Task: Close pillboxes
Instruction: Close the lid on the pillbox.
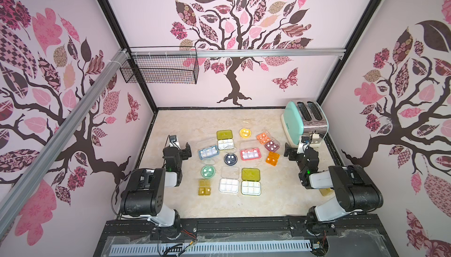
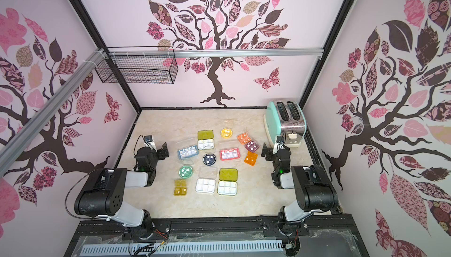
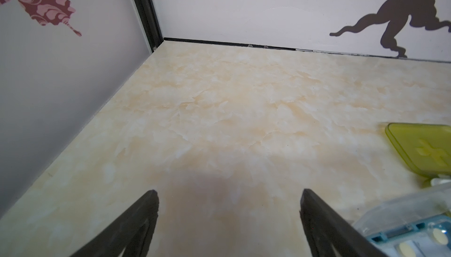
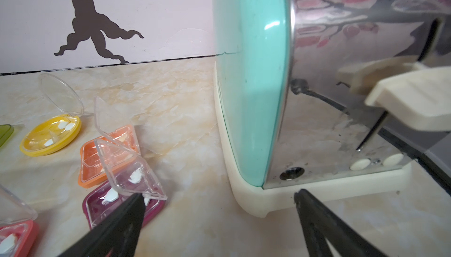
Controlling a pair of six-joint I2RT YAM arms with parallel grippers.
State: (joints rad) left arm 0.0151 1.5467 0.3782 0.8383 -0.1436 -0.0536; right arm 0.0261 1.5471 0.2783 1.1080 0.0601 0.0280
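Several pillboxes lie open in the middle of the table in both top views, among them a blue one (image 1: 208, 151), a lime-lidded one (image 1: 224, 140), a pink one (image 1: 250, 154) and a maroon one (image 1: 271, 146). My left gripper (image 1: 180, 146) (image 3: 229, 202) hovers left of the blue pillbox (image 3: 410, 224), open and empty over bare table. My right gripper (image 1: 299, 149) (image 4: 219, 194) is open too, between the maroon pillbox (image 4: 97, 207) and the toaster. One of its fingertips (image 4: 136, 202) is close beside that box's raised clear lid (image 4: 131, 168).
A mint-green toaster (image 1: 303, 119) (image 4: 249, 72) stands at the back right, close to my right gripper. A wire basket (image 1: 161, 70) hangs on the back left wall. Walls close the table on three sides. An orange pillbox (image 4: 92, 165) and a yellow round one (image 4: 48, 136) lie beyond the maroon one.
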